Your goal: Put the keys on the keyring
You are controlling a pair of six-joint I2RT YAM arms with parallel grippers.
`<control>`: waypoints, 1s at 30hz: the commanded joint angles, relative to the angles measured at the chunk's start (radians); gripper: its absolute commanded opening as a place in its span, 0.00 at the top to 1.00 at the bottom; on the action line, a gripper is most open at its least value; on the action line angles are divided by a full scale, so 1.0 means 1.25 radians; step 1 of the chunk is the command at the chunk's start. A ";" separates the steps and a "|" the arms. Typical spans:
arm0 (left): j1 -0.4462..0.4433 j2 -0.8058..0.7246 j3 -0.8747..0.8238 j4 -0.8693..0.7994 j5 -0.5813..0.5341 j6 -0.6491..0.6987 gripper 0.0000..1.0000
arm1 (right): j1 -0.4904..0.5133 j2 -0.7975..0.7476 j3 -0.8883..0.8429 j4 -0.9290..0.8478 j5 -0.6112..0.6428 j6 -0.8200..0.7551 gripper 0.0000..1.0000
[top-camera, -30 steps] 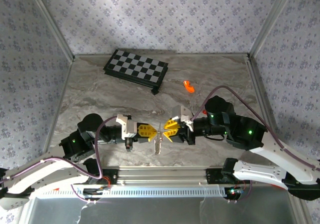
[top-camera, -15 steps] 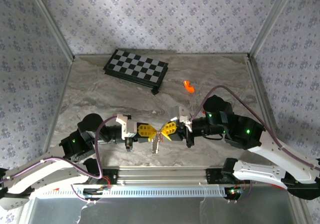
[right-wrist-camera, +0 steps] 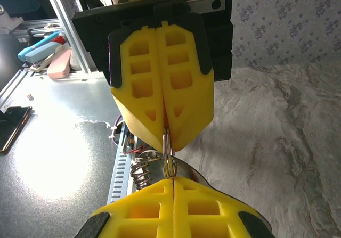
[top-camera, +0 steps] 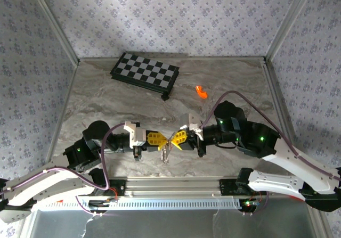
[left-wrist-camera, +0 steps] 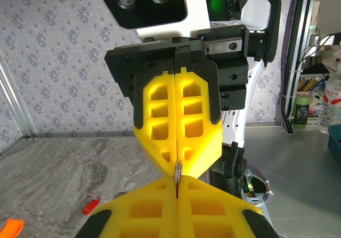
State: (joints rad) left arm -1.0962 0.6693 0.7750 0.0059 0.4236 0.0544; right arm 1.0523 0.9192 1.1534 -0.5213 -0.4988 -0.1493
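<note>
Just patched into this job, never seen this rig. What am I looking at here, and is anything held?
Two robot arms are bolted at the near edge of the table; they end in the yellow left gripper and right gripper. One picture looks down from above and behind them. The other two come from wrist cameras, each looking along its own gripper at the other one. The grippers meet tip to tip, both shut on the keyring, its chain hanging below. On the table lie a chequered board, an orange piece and a red key.
</note>
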 commanded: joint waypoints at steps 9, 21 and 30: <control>-0.004 0.005 -0.015 0.142 0.044 -0.057 1.00 | -0.008 0.017 -0.006 -0.009 -0.035 -0.029 1.00; -0.004 0.009 -0.053 0.242 0.055 -0.112 1.00 | -0.014 0.006 -0.007 0.008 -0.039 -0.034 1.00; -0.004 0.000 -0.053 0.225 0.033 -0.099 1.00 | -0.012 -0.075 -0.045 0.051 0.007 -0.002 0.70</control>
State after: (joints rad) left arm -1.0962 0.6823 0.6964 0.2253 0.4633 -0.0723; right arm 1.0401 0.8791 1.1152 -0.5022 -0.5175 -0.1684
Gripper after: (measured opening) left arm 0.047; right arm 0.287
